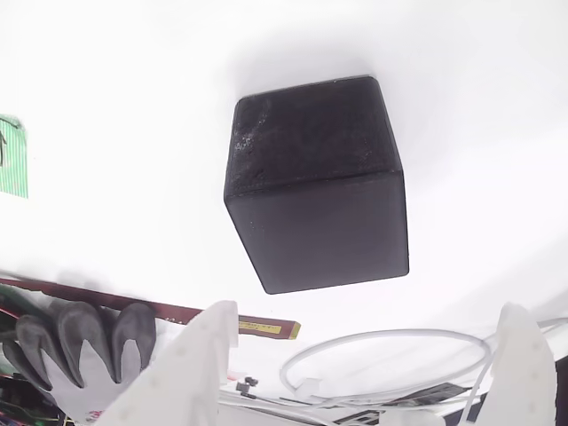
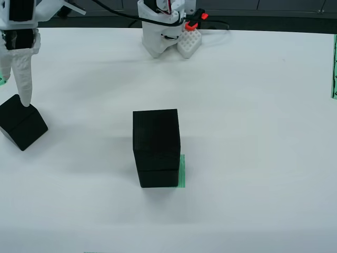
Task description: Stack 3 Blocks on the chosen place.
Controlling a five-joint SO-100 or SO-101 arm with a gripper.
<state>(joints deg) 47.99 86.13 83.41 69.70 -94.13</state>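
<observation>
White counter (image 2: pixel 253 132) pretty much everywhere, plain and matte, with the arm's white base (image 2: pixel 160 31) parked at the far edge in the overhead view. Biggest thing out in the open is the stack (image 2: pixel 156 148): two black blocks, one on top of the other, sitting on the green striped patch (image 2: pixel 181 171), with a sliver of the stripes peeking out on the stack's right side. So two are down and one is left, by the look of it.

That last block (image 2: pixel 21 124) is way over at the left edge of the overhead view, well apart from the stack and turned at an angle. The end effector (image 2: pixel 22 97) is right over it, one white finger reaching down to its top corner. From the end effector's own camera the same block (image 1: pixel 315 182) sits just ahead of the two white fingertips (image 1: pixel 209 346), which are spread wide with nothing between them, so it's open and empty.

For a clean grab, it would probably help to rotate the wrist so the fingers meet two flat opposite faces, not the corners, then come down far enough to straddle the cube before closing. The block is wider than each finger, so centering matters. Clipping an edge could nudge it off the counter side.
</observation>
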